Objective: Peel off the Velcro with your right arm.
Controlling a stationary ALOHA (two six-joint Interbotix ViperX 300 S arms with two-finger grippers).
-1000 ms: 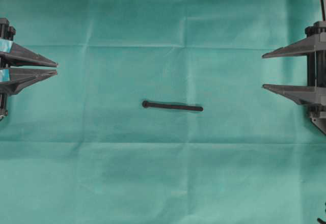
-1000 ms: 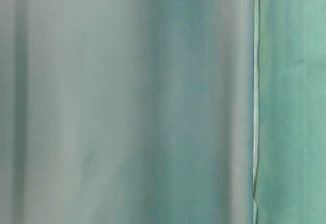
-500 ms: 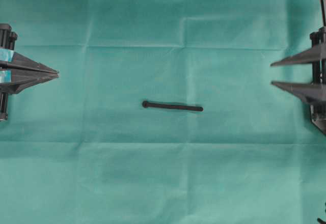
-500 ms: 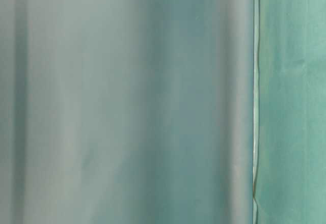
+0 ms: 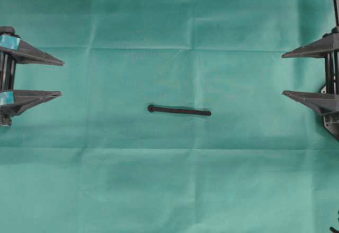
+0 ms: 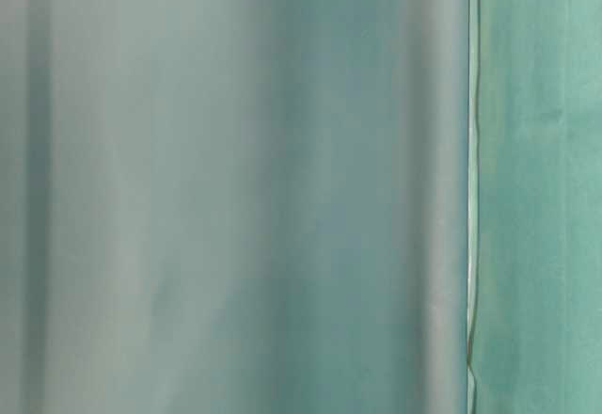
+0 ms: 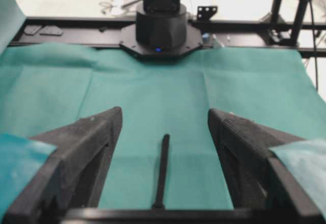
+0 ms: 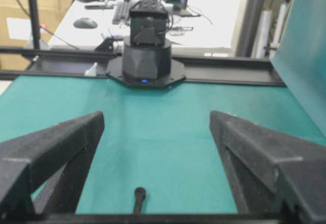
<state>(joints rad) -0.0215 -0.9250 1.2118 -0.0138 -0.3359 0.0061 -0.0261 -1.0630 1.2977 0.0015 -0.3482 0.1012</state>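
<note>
**Both tools wide apart, Velcro lying untouched**

The Velcro (image 5: 179, 110) lies flat on the green cloth (image 5: 169, 190) at the middle of the tabletop, its thicker rounded end toward the left arm. The left tool (image 5: 62, 78), teal tape on its fingers, stands with jaws spread at the left edge. The right tool (image 5: 283, 74) also gapes, at the right edge. Both are well apart from the strip, holding nothing.
</note>
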